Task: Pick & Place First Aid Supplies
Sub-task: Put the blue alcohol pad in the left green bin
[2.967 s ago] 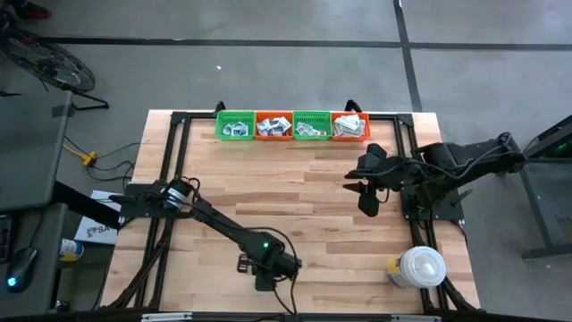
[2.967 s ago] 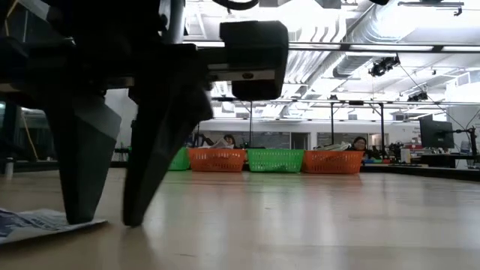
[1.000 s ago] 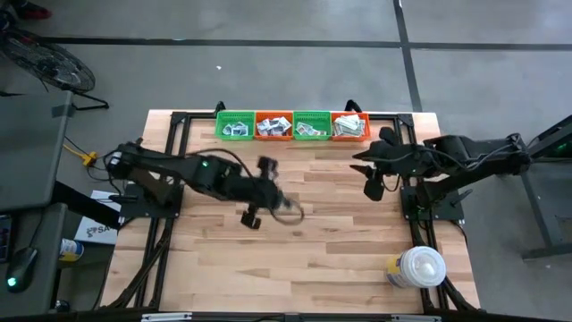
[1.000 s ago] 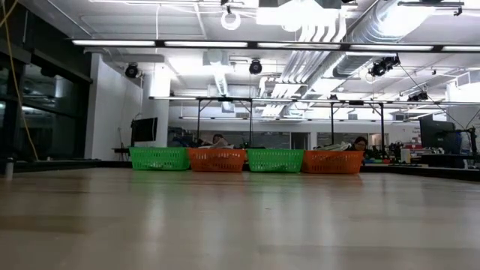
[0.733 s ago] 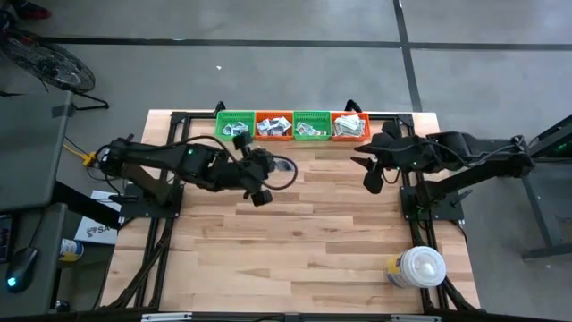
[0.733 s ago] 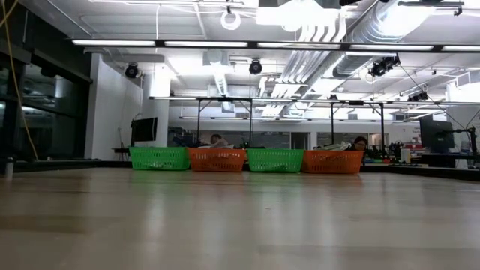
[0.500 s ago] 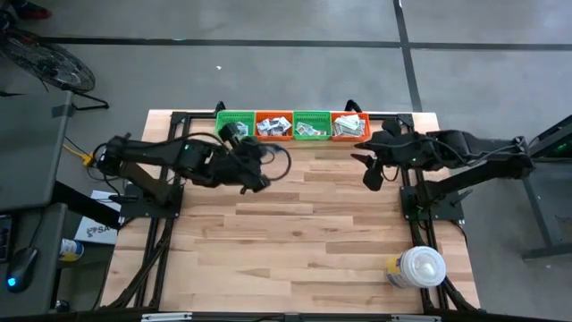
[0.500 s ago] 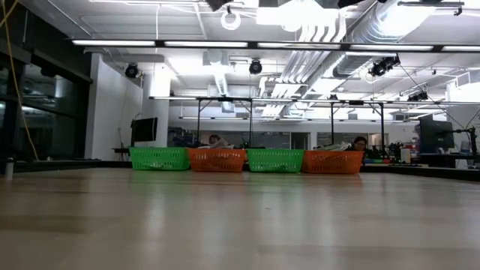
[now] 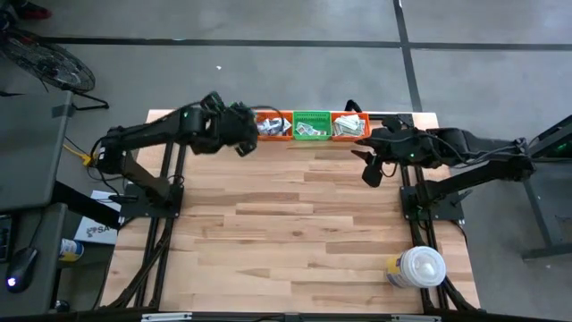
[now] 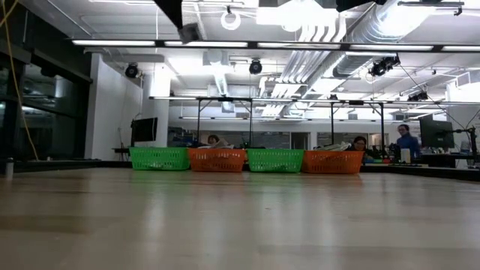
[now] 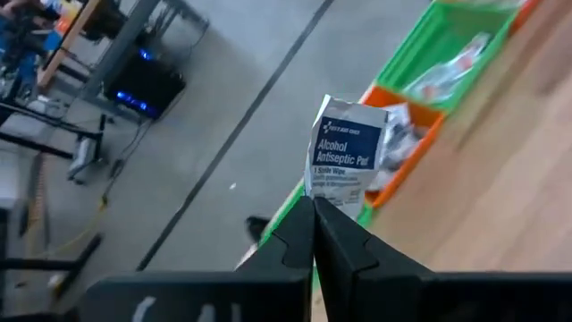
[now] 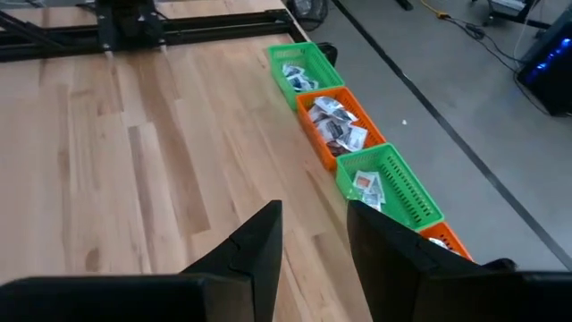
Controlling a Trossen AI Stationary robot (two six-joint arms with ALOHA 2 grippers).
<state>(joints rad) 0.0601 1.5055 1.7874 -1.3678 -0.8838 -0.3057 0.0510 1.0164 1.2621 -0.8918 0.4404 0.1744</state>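
Note:
Four baskets stand in a row along the table's far edge. The leftmost green one is hidden under my left arm in the high view. Beside it stand an orange one, a green one and an orange one, each holding small first aid packets. My left gripper hangs above the row's left end, shut on a white and blue alcohol pad packet. My right gripper hovers open over bare wood near the row's right end, with nothing between its fingers. My left gripper pinches the packet's near edge between its two fingers. The fingers slant downward toward the table's far edge. The packet sticks out beyond the fingertips, flat face showing, lifted clear in the air over the baskets.
A big white round lidded container stands at the table's near right corner. Black frame rails run along the table's sides and far edge. Bare wood lies between the arms and toward the near edge. People stand in the room beyond.
My left gripper has swung from mid-table toward the far edge and the left, up over the left end of the basket row. It first closed on the packet, and rolled its wrist on the way. My right gripper has edged slightly toward the far edge.

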